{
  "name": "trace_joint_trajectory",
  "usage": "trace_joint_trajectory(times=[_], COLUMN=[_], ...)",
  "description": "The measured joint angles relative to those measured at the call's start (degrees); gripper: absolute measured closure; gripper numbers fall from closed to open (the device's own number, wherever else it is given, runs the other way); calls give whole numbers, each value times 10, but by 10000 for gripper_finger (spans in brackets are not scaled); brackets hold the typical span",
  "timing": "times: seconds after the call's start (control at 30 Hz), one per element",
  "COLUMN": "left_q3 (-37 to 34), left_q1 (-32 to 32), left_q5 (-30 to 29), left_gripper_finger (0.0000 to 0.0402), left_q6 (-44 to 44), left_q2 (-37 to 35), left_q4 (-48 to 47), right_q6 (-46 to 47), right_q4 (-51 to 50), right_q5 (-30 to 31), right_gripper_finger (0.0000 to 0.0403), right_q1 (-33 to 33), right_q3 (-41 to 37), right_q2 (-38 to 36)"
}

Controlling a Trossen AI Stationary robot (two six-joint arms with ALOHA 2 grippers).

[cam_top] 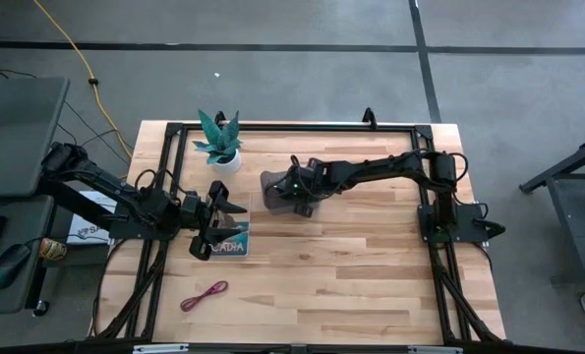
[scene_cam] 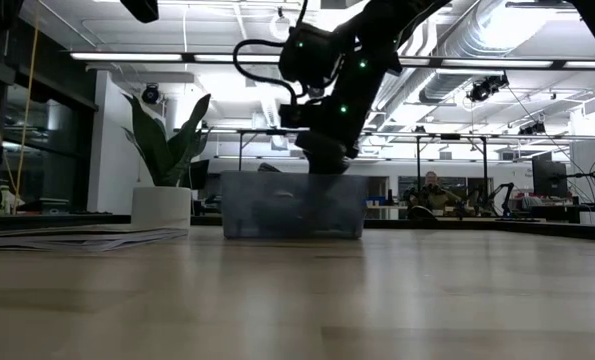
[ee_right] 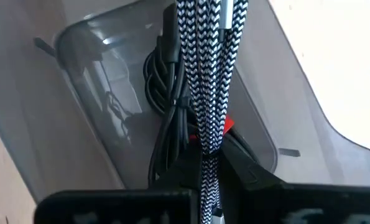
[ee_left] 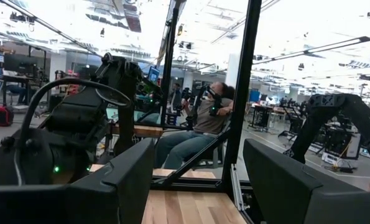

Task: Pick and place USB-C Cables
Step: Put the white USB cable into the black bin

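The left hand [cam_top: 216, 218] hangs over the left part of the wooden counter [cam_top: 351, 275], high above a book [cam_top: 235, 243] that lies flat there. Its 2 fingers [ee_left: 119, 180] stand wide apart in the left wrist view, and nothing is between them. Past them, beyond the counter, a person [ee_left: 200, 124] sits in a chair.

Near the front edge of the counter, left of the middle, lies the dark red cable [cam_top: 204, 294]. It is well apart from both hands, and nothing touches it.

At the back of the counter stands a small plant [cam_top: 219, 141] in a white pot.

Just right of the plant is a clear grey bin [cam_top: 277, 190]. The right hand [cam_top: 305, 204] is at the bin, reaching in from above. In the right wrist view it is closed on the silver-grey cable [ee_right: 208, 68], a woven bundle pinched between its fingers and hanging down into the bin.

Under it, on the floor of the bin, the black cable [ee_right: 166, 93] lies in a coil. A bit of red from the red-and-black cable [ee_right: 227, 126] shows beside the woven one, also inside the bin.
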Motion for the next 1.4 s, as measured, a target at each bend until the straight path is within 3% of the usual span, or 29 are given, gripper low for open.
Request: trace_joint_trajectory(times=[1.4], left_q3=[0], left_q1=[0], left_q5=[0], left_gripper_finger=[172], left_q6=[-1], left_q2=[0], left_q4=[0], right_q6=[90], right_q4=[-248], right_q5=[-45], right_gripper_finger=[379], right_q1=[1], right_q3=[0], right_q2=[-1])
